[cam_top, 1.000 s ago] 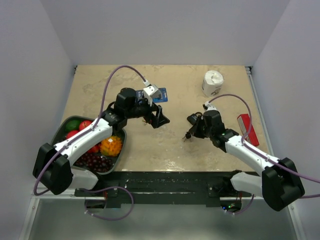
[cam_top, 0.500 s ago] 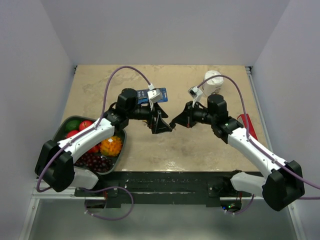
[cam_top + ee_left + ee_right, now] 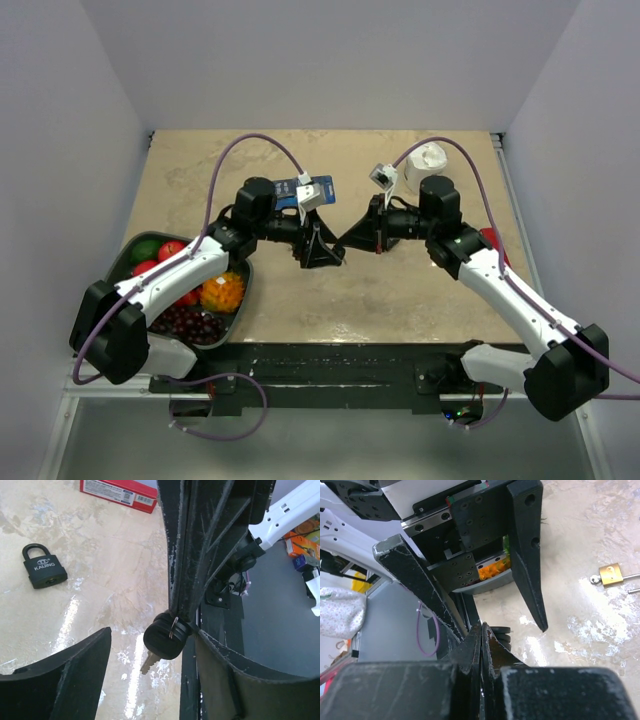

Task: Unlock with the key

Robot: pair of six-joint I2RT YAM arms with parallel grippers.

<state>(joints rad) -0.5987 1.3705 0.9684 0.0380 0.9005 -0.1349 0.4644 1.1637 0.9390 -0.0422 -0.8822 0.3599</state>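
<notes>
Gap between the left gripper's (image 3: 330, 255) spread fingers: occupied. The right gripper (image 3: 176, 616), pinched on the key (image 3: 164, 639), fills it. Right of the key, the right gripper and its arm lie between it and the black padlock (image 3: 44, 567) and the red box (image 3: 120, 492). Left of the key, the left gripper obstructs.

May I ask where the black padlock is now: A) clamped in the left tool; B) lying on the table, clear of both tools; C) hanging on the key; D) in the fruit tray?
B: the left wrist view shows the black padlock lying alone on the table, while the right tool pinches the key apart from it.
</notes>
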